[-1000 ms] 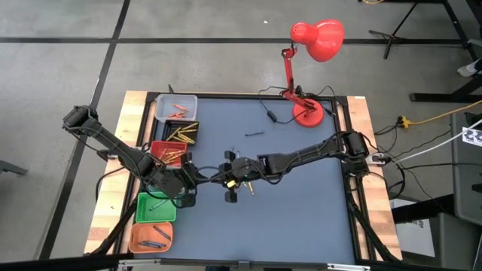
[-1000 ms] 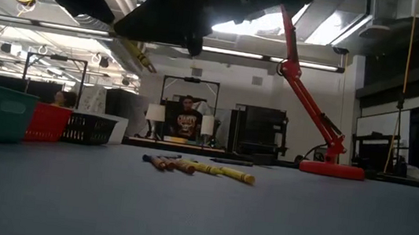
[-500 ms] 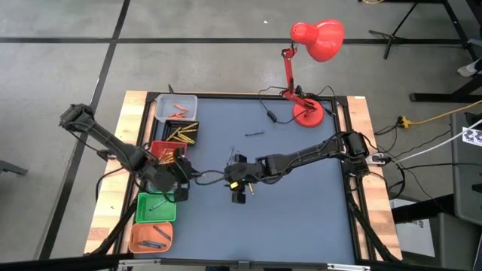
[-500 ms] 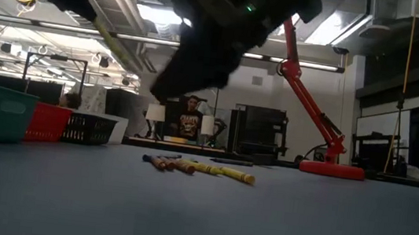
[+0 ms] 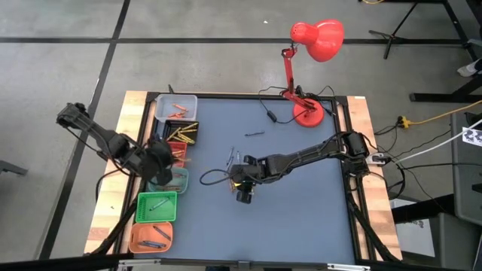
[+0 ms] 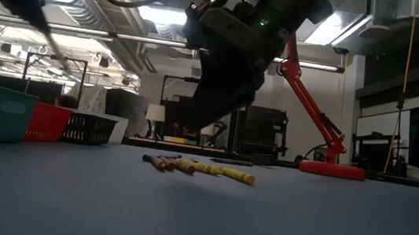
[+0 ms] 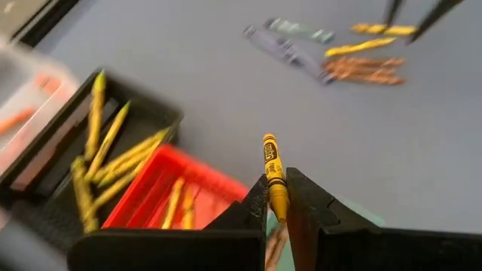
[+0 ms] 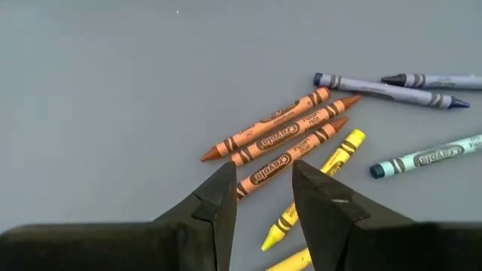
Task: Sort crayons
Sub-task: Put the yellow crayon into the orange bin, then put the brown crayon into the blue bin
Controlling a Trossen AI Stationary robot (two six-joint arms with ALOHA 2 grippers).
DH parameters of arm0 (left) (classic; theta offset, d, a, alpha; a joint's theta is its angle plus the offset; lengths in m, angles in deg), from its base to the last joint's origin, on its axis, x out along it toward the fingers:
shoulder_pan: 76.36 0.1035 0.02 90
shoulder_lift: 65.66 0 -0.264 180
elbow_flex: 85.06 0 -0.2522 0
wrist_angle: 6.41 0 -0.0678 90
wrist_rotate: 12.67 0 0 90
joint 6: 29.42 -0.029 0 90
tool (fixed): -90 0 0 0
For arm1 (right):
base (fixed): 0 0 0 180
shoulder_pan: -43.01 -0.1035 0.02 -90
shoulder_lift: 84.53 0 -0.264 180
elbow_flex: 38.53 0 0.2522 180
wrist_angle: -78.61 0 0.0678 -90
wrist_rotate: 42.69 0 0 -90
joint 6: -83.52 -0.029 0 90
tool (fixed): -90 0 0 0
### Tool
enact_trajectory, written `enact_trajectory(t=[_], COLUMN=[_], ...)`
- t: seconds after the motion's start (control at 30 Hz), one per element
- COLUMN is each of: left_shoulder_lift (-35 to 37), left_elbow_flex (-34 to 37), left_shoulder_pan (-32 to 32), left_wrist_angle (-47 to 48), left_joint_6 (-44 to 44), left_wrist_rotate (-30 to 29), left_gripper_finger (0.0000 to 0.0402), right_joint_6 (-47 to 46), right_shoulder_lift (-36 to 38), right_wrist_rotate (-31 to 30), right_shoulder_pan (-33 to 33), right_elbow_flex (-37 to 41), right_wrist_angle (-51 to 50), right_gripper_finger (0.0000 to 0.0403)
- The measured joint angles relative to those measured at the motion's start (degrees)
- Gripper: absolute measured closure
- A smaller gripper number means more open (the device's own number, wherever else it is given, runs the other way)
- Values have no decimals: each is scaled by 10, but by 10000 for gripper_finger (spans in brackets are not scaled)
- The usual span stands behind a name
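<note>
Left gripper [image 7: 276, 197] clamped on a yellow crayon [image 7: 273, 175] above the bins along the table's [image 5: 301, 218] left edge, delivery likely next into the red bin, while right gripper [image 8: 260, 197], fingers apart, hovers over mid-table orange crayons [image 8: 282, 137], needing descent and closure.

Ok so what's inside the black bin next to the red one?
The black bin holds several yellow crayons lying loosely. Its near corner is cut off in the left wrist view, so anything there can't be seen.
</note>
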Motion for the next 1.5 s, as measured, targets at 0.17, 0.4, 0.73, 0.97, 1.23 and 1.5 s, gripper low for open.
enact_trajectory(t=[0.17,0.4,0.73,0.97,1.23,1.5], left_shoulder_lift=[8,7,7,7,7,7], left_elbow_flex=[0,0,0,0,0,0], left_shoulder_pan=[0,0,0,0,0,0], left_wrist_angle=[95,165,169,169,168,164], left_joint_6=[98,204,208,218,219,219], left_wrist_rotate=[2,15,23,21,21,21], left_gripper_finger=[388,388,388,379,315,306], right_joint_6=[0,0,0,0,0,0], right_shoulder_lift=[0,0,0,0,0,0], right_wrist_rotate=[0,0,-29,-81,-81,-82], right_shoulder_pan=[0,0,0,0,0,0], right_elbow_flex=[0,0,0,0,0,0], right_wrist_angle=[-2,-3,-23,-42,-42,-42], right_gripper_finger=[276,276,276,276,276,276])
